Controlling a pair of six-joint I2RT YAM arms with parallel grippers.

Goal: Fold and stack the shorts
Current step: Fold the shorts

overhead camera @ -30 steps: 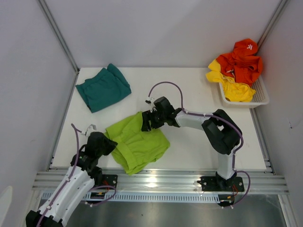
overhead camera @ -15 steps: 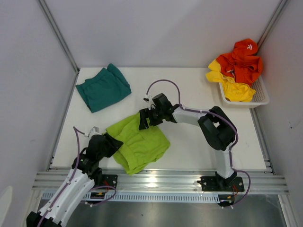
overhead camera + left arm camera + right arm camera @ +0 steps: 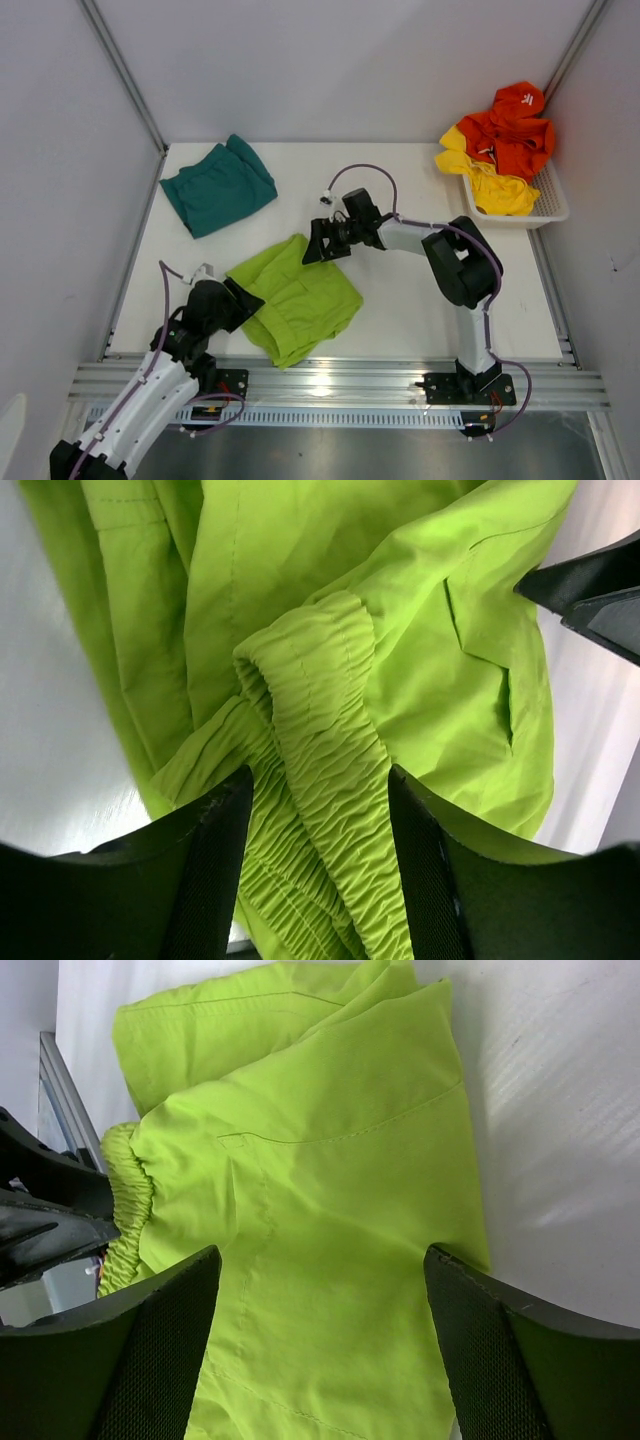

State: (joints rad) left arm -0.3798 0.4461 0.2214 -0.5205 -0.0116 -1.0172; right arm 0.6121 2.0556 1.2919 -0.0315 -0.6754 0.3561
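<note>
- White table (image 3: pixel 400 320) between grey partition walls, and the action sits left of centre. The lime shorts (image 3: pixel 300 300) lie slantwise on the near half, partly folded, with a doubled layer showing in both wrist views.
- Left gripper (image 3: pixel 236 302) is at the near-left edge of the cloth. In the left wrist view the ribbed elastic waistband (image 3: pixel 310 730) is bunched right between its fingers (image 3: pixel 215 850). It's not pinched, as far as I can tell; the jaws are open.
- Right gripper (image 3: pixel 325 243) hovers over the far corner, the leg end, jaws spread wide and holding nothing. Flat lime fabric spans the gap below them.
- So here's the key line: the garment's long axis runs from the waistband at the left jaws, up and away to the leg end under the right jaws. One arm at each end.
- Teal shorts (image 3: pixel 218 188) are already folded at the far-left corner, well apart from the lime pair. That looks like the base of the stack.
- Left arm is the nearer one to that pile, and no object stands between the two pairs.
- White basket (image 3: pixel 550 195) holding orange and yellow garments (image 3: pixel 505 140) sits far right, well out of the way.
- My read: the fold wants finishing before the lime pair travels far-left onto the teal.
</note>
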